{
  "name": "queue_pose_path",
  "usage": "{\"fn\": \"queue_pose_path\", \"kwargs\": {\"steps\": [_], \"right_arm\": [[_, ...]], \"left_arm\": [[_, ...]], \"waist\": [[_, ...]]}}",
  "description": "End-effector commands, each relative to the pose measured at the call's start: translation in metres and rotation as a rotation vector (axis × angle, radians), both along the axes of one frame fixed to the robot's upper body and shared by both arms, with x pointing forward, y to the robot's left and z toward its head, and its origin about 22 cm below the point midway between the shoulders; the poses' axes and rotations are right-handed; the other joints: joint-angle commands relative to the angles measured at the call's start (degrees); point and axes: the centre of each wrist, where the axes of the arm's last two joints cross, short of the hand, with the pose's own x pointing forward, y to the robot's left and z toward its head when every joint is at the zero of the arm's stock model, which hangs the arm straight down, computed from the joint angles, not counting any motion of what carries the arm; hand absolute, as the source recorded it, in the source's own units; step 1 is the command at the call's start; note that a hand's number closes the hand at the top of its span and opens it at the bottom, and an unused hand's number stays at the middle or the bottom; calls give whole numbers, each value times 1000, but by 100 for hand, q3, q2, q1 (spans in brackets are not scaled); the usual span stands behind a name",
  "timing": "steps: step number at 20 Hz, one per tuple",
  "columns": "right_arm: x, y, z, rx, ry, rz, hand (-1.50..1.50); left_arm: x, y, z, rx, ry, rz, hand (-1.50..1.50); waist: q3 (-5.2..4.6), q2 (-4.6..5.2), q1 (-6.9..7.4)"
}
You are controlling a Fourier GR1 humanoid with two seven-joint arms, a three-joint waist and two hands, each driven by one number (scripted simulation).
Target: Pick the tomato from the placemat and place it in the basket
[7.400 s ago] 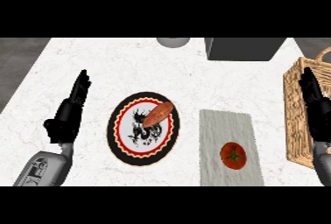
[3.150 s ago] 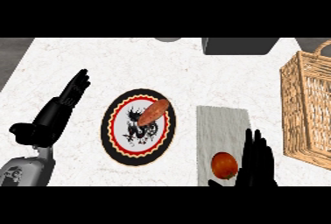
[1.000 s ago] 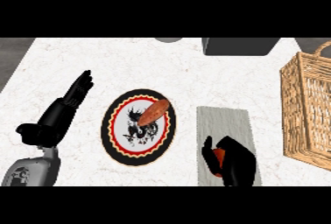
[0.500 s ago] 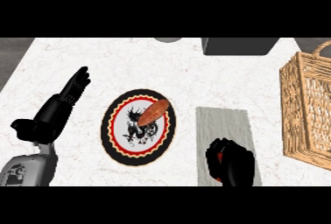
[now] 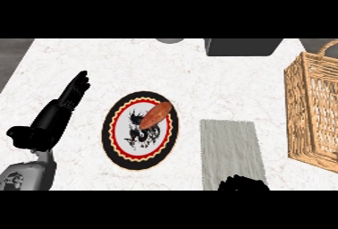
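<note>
A white marbled worktop (image 5: 198, 71) is seen from steeply above. At the lower middle of the frame a grey placemat (image 5: 230, 147) lies flat, and no tomato can be seen on it. At the mat's near end, against the bottom edge, only the dark top of the right hand (image 5: 243, 184) shows; its fingers appear bunched together, but whether they are clamped on the tomato cannot be told, since the fruit is hidden. It is judged to be inside that hand.

At the right edge a woven wicker basket (image 5: 315, 107) stands, well apart from the hand, with its open mouth partly cut off by the frame. Left of the mat a round plate (image 5: 125, 147) with a red and black pattern carries a brownish sausage-like item (image 5: 156, 114). At the left the left hand (image 5: 61, 112) rests with its fingers straight and close together, holding nothing.

A tomato is judged to be light, smooth, round and easily bruised, so it is best enclosed around its widest part and lowered into the basket rather than let fall.
</note>
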Motion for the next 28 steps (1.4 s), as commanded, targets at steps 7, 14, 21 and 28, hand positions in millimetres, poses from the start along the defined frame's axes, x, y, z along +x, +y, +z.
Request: {"fn": "queue_pose_path", "kwargs": {"steps": [7, 14, 21, 28], "right_arm": [[-35, -3, 118, 528, -325, 59, 150], [-68, -34, 168, 572, -385, -3, 150], [-61, -49, 186, 447, -455, -112, 150], [-12, -60, 182, 458, -504, -243, 150]], "left_arm": [[-8, 5, -4, -8, 16, 12, 0], [-3, 1, 7, -8, -1, 27, 0], [-4, -2, 0, -11, 8, 16, 0], [6, -8, 7, -1, 2, -21, 0]], "waist": [[5, -13, -39], [7, -9, -93], [-6, 15, -41], [-4, 54, 78]]}}
